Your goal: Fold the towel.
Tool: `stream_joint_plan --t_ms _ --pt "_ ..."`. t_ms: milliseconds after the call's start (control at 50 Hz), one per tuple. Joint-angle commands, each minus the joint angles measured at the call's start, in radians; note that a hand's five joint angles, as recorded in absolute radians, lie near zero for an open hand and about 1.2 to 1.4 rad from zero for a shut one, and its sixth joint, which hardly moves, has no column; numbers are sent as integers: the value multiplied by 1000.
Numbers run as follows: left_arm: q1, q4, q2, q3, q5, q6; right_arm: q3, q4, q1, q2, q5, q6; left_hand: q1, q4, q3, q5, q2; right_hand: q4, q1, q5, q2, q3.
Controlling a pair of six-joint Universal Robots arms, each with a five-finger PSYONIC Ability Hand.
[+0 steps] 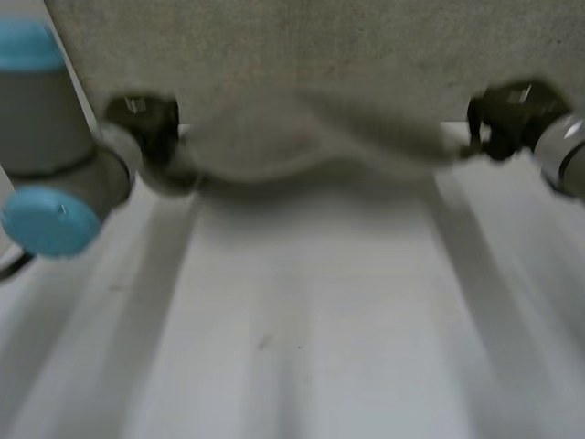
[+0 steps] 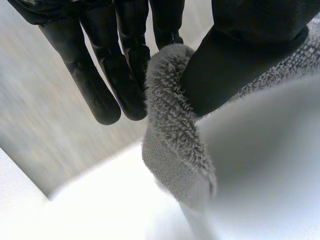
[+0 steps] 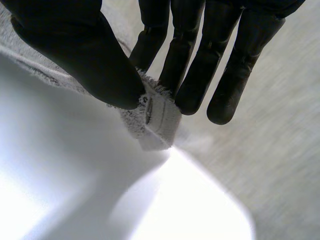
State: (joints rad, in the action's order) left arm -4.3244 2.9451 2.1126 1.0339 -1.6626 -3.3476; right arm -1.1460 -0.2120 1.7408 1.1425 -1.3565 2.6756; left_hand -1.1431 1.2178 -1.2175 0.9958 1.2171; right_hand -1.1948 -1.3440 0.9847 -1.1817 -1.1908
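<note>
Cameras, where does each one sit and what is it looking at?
Head view: between and behind the arms, looking down at the table; left arm and right arm show.
Left wrist view: on the left wrist, looking along the left hand, pinching the towel.
Right wrist view: on the right wrist, looking along the right hand, pinching a towel corner.
All share the towel.

A white table (image 1: 302, 366) shows a few faint marks

Strung between the hands over table (image 1: 311, 320): near edge of towel (image 1: 320, 64). One corner between left hand (image 2: 100, 75) fingers and thumb, other corner between right hand (image 3: 200, 60) fingers and thumb. Rest hanging beyond the fingertips.
</note>
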Motion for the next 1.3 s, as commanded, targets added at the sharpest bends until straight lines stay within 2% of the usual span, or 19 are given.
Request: stream_joint_plan --t_ms 20,160,180,200,220,240,260,280,300,340,620,760,1180,1300 --pt "-1 182 23 338 23 -16 -213 3 -26 -72 0 -60 -253 178 -179 226 179 -201 -52 237 -215 -205" --pt "-9 265 7 524 24 -113 -325 32 -66 -58 11 -71 -253 178 -179 226 179 -201 -52 237 -215 -205" --pt "-11 269 -8 555 26 -136 -351 45 -73 -52 14 -72 -137 63 -63 110 63 -201 -52 237 -215 -205" --pt "-11 269 -8 555 26 -136 -351 45 -73 -52 14 -72 -136 61 -62 109 62 -201 -52 237 -215 -205" --pt "-11 270 -26 583 27 -153 -374 58 -78 -38 16 -72 62 -136 136 -89 -135 -201 -52 237 -215 -205" --pt "-9 269 -45 607 27 -164 -398 75 -79 -21 16 -72 369 -443 443 -396 -443 -201 -52 237 -215 -205" --pt "-9 269 -45 607 27 -164 -399 75 -80 -21 16 -72 372 -446 446 -399 -446 -201 -52 237 -215 -205" --pt "-6 267 -62 626 27 -170 -423 94 -80 -6 16 -72 639 -714 714 -666 -713 -201 -52 237 -215 -205" --pt "-6 267 -62 626 27 -170 -445 112 -80 6 16 -71 642 -717 716 -669 -716 -201 -52 237 -215 -205" --pt "2 266 -100 649 27 -171 -463 129 -76 14 16 -71 885 -959 959 -912 -959 -201 -52 237 -215 -205" --pt "-9 272 -236 670 29 -173 -521 213 -76 46 19 -71 886 -960 960 -913 -960 -201 -52 237 -215 -205" --pt "-12 256 -234 644 35 -174 -534 218 -78 46 19 -72 868 -943 942 -895 -942 -201 -52 237 -215 -205" --pt "-12 276 -240 792 34 -173 -551 241 -78 34 22 -72 865 -940 939 -892 -939 -201 -52 237 -215 -205" --pt "-17 365 -238 819 34 -173 -552 241 -76 29 20 -72 836 -911 910 -863 -910 -201 -52 237 -215 -205"
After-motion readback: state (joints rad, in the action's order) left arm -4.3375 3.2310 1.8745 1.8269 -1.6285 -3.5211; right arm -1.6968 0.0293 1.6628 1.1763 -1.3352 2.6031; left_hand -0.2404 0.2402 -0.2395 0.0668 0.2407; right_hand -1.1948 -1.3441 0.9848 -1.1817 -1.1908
